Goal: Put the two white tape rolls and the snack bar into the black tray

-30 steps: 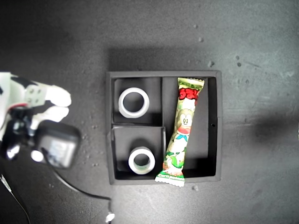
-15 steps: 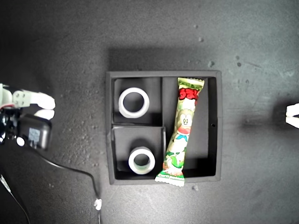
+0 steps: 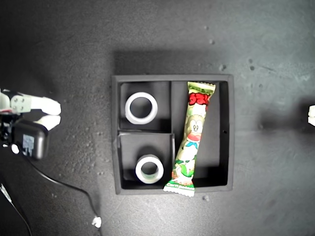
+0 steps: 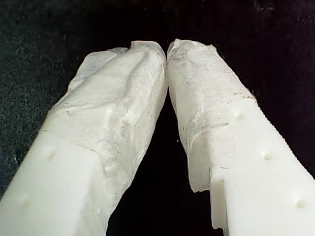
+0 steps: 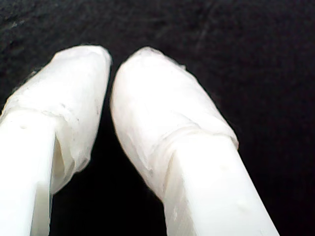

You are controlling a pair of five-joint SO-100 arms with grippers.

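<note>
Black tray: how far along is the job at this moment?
It looks done. The black tray holds one white tape roll and the other white tape roll in separate small sections. The snack bar lies in the long one, one crimped end overhanging the wall. My first gripper and my second gripper hold nothing. Nothing seems left.

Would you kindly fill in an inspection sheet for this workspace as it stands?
Surface: dark speckled tabletop.
Job's things: square matte black tray; one white tape ring and another in separate small sections; green-and-white snack bar in the long section, one crimped end over the wall.
Clutter: small pale specks.
Grippers: my first gripper shut, my second gripper nearly shut, both empty.
Cables: black cable.
Surroundings: nothing seen.
</note>
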